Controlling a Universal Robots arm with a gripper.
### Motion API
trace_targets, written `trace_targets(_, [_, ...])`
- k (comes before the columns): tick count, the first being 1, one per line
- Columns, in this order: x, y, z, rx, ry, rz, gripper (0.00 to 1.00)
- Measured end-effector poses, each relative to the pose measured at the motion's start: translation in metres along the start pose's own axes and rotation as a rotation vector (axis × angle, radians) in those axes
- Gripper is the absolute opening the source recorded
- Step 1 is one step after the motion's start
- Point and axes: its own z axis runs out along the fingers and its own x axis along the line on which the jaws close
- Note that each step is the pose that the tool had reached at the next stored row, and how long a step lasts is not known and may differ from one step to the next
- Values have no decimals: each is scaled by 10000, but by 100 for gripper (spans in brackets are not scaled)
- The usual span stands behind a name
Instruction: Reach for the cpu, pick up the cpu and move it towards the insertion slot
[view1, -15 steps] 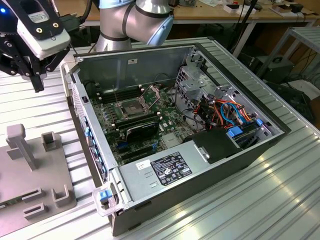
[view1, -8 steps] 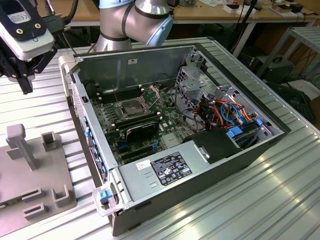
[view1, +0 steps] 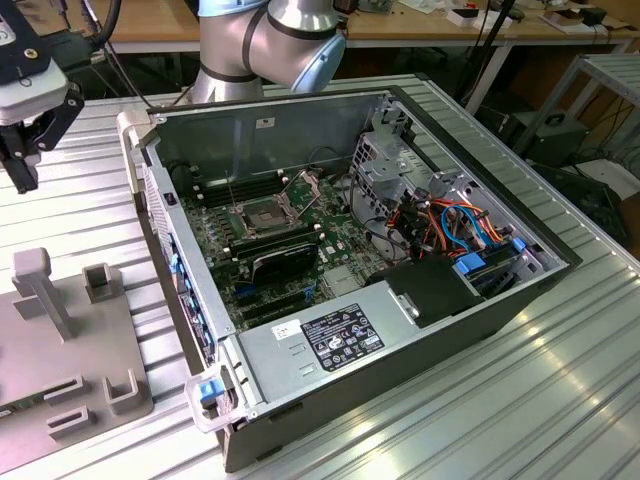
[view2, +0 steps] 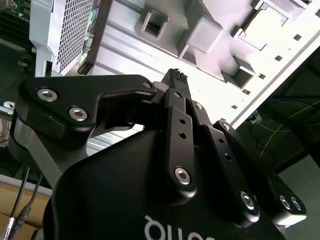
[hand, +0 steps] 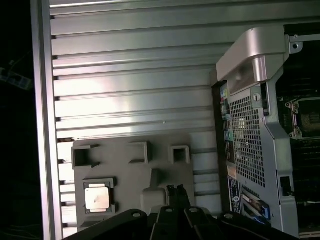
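One claw (hand: 177, 189), pressed together and empty, points downward near the grey tray (hand: 131, 172) holding the cpu (hand: 96, 198).

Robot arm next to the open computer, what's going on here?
The arm's gripper hangs off to the side of the open computer case, near the grey fixture plate, with its fingers together and nothing held. The cpu lies in its holder on that plate, untouched. Inside the case, the insertion slot shows its dark centre, so the pick-up has not happened yet.
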Motion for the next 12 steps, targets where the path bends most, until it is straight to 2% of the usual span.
trace_targets(12, [241,-18,-3,0,0,1,11])
